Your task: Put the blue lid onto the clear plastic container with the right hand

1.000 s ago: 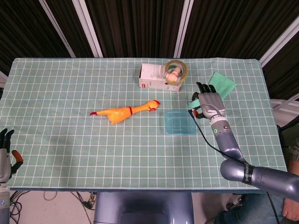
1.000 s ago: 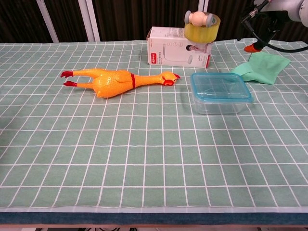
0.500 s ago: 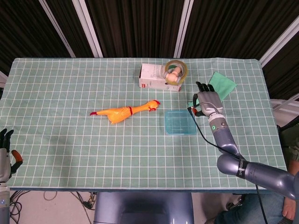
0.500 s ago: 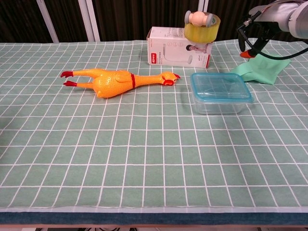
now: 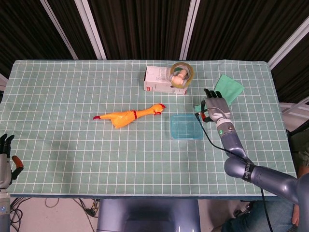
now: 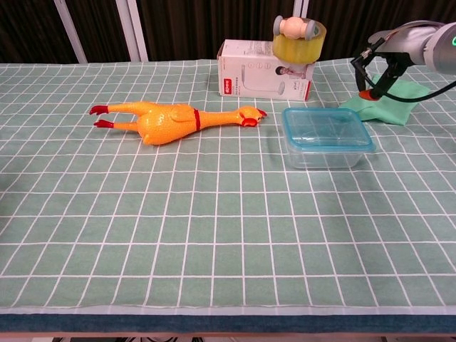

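blue lid already sits flat on the clear plastic container | my right hand hangs beside it, fingers apart, holding nothing | left hand idle off the table edge, empty

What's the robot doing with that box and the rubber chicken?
The blue lid already sits on the clear plastic container. The robot's right hand is just beside it, near a green cloth, holding nothing. The left hand waits at the table's left edge. The rubber chicken just lies there, and nobody is touching it.
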You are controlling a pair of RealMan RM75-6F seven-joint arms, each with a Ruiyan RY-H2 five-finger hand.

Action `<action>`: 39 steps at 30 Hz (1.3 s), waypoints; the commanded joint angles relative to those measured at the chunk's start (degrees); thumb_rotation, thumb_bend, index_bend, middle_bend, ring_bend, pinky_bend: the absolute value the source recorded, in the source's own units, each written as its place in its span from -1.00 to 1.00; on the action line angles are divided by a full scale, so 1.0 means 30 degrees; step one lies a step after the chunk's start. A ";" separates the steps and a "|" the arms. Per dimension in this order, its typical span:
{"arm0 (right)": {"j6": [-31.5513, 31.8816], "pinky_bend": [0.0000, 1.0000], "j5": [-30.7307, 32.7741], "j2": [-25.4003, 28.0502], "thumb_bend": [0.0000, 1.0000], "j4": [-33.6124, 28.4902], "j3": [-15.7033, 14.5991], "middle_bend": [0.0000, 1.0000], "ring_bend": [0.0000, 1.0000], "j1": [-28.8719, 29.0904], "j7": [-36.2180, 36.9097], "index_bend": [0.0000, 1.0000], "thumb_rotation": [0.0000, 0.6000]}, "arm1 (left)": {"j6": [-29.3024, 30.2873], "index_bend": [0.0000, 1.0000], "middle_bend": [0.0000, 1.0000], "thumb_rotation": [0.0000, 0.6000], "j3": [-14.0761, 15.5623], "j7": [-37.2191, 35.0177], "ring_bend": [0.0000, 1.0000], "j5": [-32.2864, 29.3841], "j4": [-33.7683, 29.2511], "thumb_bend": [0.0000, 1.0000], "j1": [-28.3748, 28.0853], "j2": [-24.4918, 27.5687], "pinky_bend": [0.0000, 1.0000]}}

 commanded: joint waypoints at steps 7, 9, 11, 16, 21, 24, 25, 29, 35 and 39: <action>-0.0466 -1.00 -0.0291 -0.0832 0.08 0.0950 0.0177 -1.00 -1.00 0.0035 0.0442 0.18 1.00 | -0.0026 -0.81 -1.00 1.00 -0.0002 0.0001 -1.00 -0.0092 0.0029 0.54 -0.0028 -0.0004 -1.00; -0.0392 -1.00 -0.0487 -0.0958 0.08 0.0990 0.0273 -1.00 -1.00 0.0033 0.0557 0.18 1.00 | -0.0042 -0.81 -1.00 1.00 -0.0013 -0.0021 -1.00 -0.0127 0.0038 0.54 -0.0038 0.0000 -1.00; -0.0330 -1.00 -0.0668 -0.1019 0.08 0.0944 0.0343 -1.00 -1.00 0.0016 0.0657 0.18 1.00 | -0.0060 -0.81 -1.00 1.00 -0.0020 -0.0030 -1.00 -0.0161 0.0043 0.54 -0.0046 0.0010 -1.00; -0.0279 -1.00 -0.0866 -0.1267 0.08 0.1049 0.0442 -1.00 -1.00 0.0052 0.0686 0.18 1.00 | -0.0127 -0.81 -1.00 1.00 -0.0020 -0.0047 -1.00 -0.0230 0.0051 0.54 -0.0078 0.0025 -1.00; -0.0603 -1.00 -0.0699 -0.1703 0.08 0.1504 0.0391 -1.00 -1.00 0.0183 0.0526 0.18 1.00 | -0.0118 -0.81 -1.00 1.00 -0.0023 -0.0074 -1.00 -0.0261 0.0038 0.54 -0.0082 0.0048 -1.00; -0.0827 -1.00 -0.0496 -0.1993 0.08 0.1908 0.0353 -1.00 -1.00 0.0282 0.0404 0.18 1.00 | -0.0100 -0.81 -1.00 1.00 -0.0036 -0.0088 -1.00 -0.0267 0.0039 0.54 -0.0088 0.0058 -1.00; -0.0908 -1.00 -0.0425 -0.2072 0.08 0.2048 0.0334 -1.00 -1.00 0.0307 0.0369 0.18 1.00 | -0.0096 -0.81 -1.00 1.00 -0.0040 -0.0098 -1.00 -0.0273 0.0040 0.54 -0.0086 0.0063 -1.00; -0.1245 -1.00 -0.0116 -0.2330 0.08 0.2577 0.0187 -1.00 -1.00 0.0385 0.0137 0.18 1.00 | -0.0070 -0.81 -1.00 1.00 -0.0064 -0.0158 -1.00 -0.0287 0.0046 0.54 -0.0082 0.0089 -1.00; -0.1603 -1.00 0.0276 -0.2355 0.08 0.2563 -0.0141 -1.00 -1.00 0.0436 -0.0324 0.18 1.00 | -0.0095 -0.81 -1.00 1.00 -0.0010 -0.0125 -1.00 -0.0252 0.0037 0.54 -0.0103 0.0083 -1.00; -0.1778 -1.00 0.0472 -0.2432 0.08 0.2499 -0.0271 -1.00 -1.00 0.0522 -0.0521 0.18 1.00 | -0.0044 -0.81 -1.00 1.00 -0.0012 -0.0140 -1.00 -0.0248 0.0028 0.54 -0.0088 0.0084 -1.00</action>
